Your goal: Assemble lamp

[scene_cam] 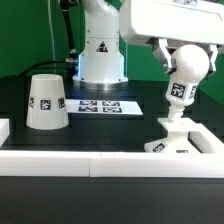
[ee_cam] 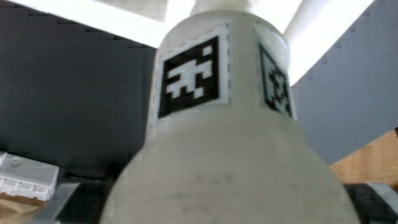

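Observation:
The lamp's round bulb stands on its stem over the flat square base at the exterior view's right, leaning slightly. My gripper is shut on the bulb from above; one finger shows on the bulb's left, the other on its right. In the wrist view the bulb fills the space between the jaws of my gripper, and the tagged stem runs away from it. The tapered shade rests mouth down on the dark table, far to the left, apart from my gripper.
The marker board lies flat between the shade and the base. Behind it stands the white robot pedestal with a triangle sticker. A low white wall runs across the table and touches the base.

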Action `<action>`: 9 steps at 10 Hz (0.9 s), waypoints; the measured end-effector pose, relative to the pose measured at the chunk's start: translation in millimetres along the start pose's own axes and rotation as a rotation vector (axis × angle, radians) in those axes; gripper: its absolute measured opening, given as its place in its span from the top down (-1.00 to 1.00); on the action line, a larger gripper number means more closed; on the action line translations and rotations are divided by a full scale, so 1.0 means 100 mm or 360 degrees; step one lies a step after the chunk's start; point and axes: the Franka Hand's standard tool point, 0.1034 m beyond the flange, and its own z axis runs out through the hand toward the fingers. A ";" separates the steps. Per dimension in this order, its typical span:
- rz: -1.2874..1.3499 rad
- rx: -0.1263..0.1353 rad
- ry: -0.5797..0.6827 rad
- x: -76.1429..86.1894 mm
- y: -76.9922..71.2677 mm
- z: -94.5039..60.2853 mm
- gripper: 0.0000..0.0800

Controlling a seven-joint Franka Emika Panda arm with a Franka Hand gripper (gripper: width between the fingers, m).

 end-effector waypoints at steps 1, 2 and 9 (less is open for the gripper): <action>0.0001 -0.0004 0.0003 0.00 0.01 -0.02 -0.45; 0.0003 -0.0017 0.0020 -0.01 0.03 -0.01 -0.45; 0.0013 -0.0051 0.0078 0.01 0.09 0.07 -0.45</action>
